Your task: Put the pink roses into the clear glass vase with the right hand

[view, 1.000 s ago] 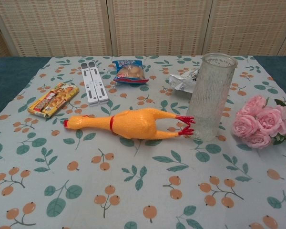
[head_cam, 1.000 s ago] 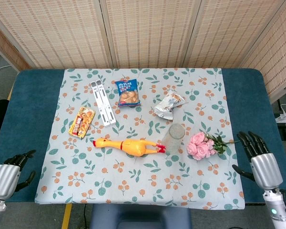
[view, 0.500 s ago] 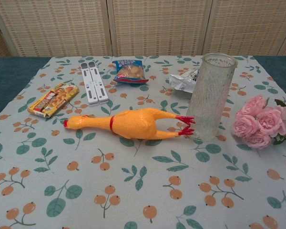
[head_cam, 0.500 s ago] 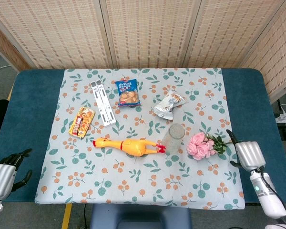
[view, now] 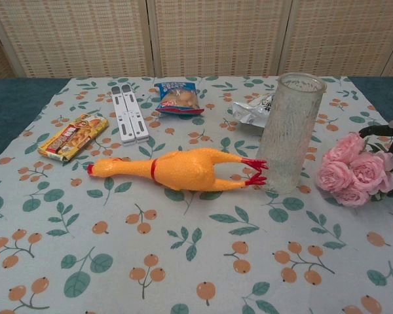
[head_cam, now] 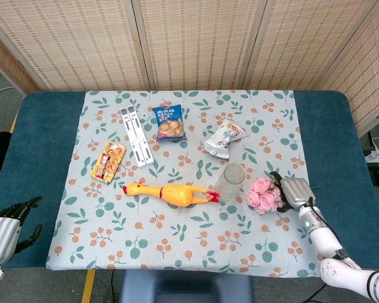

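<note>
1. The bunch of pink roses with green leaves lies on the floral tablecloth, just to the right of the tall clear glass vase, which stands upright.
2. The right hand sits right over the stem end of the roses, fingers curling around the leaves; honestly I can't tell if it's actually gripping them.
3. The left hand hangs off the near left corner of the table, fingers loosely apart, holding nothing.
4. A yellow rubber chicken lies with its red feet touching the vase.
</note>
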Action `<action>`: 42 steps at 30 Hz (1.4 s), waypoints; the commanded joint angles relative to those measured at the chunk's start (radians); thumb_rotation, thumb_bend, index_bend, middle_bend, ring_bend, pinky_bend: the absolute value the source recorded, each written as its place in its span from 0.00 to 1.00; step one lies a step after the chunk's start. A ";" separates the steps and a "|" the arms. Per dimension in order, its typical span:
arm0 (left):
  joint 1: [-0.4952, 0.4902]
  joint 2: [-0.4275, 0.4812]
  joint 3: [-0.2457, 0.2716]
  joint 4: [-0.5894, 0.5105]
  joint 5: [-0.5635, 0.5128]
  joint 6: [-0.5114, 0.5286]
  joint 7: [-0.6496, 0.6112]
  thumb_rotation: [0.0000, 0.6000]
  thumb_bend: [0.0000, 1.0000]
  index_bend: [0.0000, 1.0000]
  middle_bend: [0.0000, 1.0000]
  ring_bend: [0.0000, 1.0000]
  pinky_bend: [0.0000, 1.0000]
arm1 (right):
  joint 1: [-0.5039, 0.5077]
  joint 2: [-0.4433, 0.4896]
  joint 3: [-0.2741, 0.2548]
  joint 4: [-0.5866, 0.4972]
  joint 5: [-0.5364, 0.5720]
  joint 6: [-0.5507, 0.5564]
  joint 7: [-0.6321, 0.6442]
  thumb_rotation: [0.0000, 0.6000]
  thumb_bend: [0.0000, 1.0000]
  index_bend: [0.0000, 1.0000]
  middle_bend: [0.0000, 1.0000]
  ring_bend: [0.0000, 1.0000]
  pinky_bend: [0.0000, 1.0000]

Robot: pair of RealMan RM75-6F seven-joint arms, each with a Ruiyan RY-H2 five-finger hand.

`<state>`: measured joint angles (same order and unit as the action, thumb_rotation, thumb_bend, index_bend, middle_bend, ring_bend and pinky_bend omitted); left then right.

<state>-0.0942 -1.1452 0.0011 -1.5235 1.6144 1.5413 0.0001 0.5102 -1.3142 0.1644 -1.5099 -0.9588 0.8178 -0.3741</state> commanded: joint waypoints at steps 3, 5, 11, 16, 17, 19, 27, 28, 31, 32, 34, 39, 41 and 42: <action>0.001 0.001 -0.001 -0.001 -0.001 0.003 -0.002 1.00 0.37 0.19 0.33 0.33 0.48 | -0.001 -0.036 -0.012 0.061 -0.052 0.003 0.088 1.00 0.00 0.47 0.82 0.98 0.94; 0.002 0.001 -0.001 -0.001 -0.001 0.003 -0.003 1.00 0.37 0.19 0.33 0.33 0.48 | 0.000 -0.036 -0.022 0.079 -0.046 -0.011 0.095 1.00 0.00 0.54 0.83 0.98 0.94; 0.001 0.000 0.000 -0.001 0.003 0.003 0.000 1.00 0.37 0.19 0.32 0.33 0.48 | 0.014 -0.039 -0.045 0.122 -0.004 -0.049 0.094 1.00 0.00 0.59 0.84 0.99 0.95; 0.001 0.000 -0.001 -0.001 0.000 0.001 0.000 1.00 0.37 0.19 0.33 0.34 0.48 | 0.002 -0.025 -0.043 0.093 -0.040 -0.003 0.129 1.00 0.13 0.72 0.86 0.99 0.96; 0.001 0.000 -0.001 -0.001 0.000 0.002 -0.001 1.00 0.37 0.19 0.33 0.34 0.48 | -0.007 -0.017 -0.041 0.079 -0.058 0.018 0.144 1.00 0.21 0.77 0.86 1.00 0.96; 0.002 0.001 -0.001 -0.001 0.000 0.004 -0.002 1.00 0.37 0.19 0.33 0.34 0.48 | -0.033 0.008 -0.036 0.037 -0.121 0.086 0.188 1.00 0.36 0.85 0.87 1.00 0.97; 0.002 0.001 0.000 -0.002 0.004 0.005 -0.002 1.00 0.37 0.19 0.33 0.34 0.48 | -0.172 0.218 -0.043 -0.212 -0.391 0.386 0.378 1.00 0.50 0.91 0.89 1.00 0.98; 0.002 0.001 0.000 -0.003 0.005 0.005 -0.001 1.00 0.37 0.19 0.33 0.34 0.48 | -0.187 0.249 -0.046 -0.243 -0.421 0.412 0.407 1.00 0.51 0.91 0.89 1.00 0.98; 0.002 0.001 0.000 -0.005 0.007 0.006 0.001 1.00 0.37 0.19 0.33 0.34 0.48 | -0.232 0.346 -0.057 -0.331 -0.519 0.495 0.519 1.00 0.53 0.91 0.89 1.00 0.98; 0.002 0.001 0.001 -0.006 0.007 0.006 0.001 1.00 0.37 0.19 0.33 0.34 0.48 | -0.244 0.373 -0.059 -0.353 -0.547 0.519 0.557 1.00 0.53 0.91 0.89 1.00 0.98; 0.001 0.001 0.001 -0.006 0.007 0.003 0.003 1.00 0.37 0.19 0.33 0.34 0.48 | -0.264 0.429 -0.063 -0.398 -0.602 0.565 0.651 1.00 0.55 0.91 0.89 1.00 0.98; 0.001 0.001 0.002 -0.009 0.008 0.001 0.005 1.00 0.37 0.19 0.33 0.34 0.48 | -0.271 0.505 -0.050 -0.473 -0.684 0.630 0.865 1.00 0.59 0.91 0.89 1.00 0.98; 0.001 0.001 0.003 -0.009 0.007 0.001 0.005 1.00 0.37 0.19 0.33 0.34 0.48 | -0.251 0.513 -0.038 -0.498 -0.698 0.624 0.951 1.00 0.61 0.91 0.89 1.00 0.98; 0.001 0.002 0.003 -0.009 0.007 0.001 0.006 1.00 0.37 0.19 0.33 0.34 0.48 | -0.235 0.516 -0.032 -0.511 -0.701 0.609 0.995 1.00 0.62 0.91 0.89 1.00 0.99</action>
<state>-0.0932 -1.1437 0.0038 -1.5327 1.6215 1.5420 0.0056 0.2611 -0.8432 0.1168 -1.9577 -1.6093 1.4121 0.4955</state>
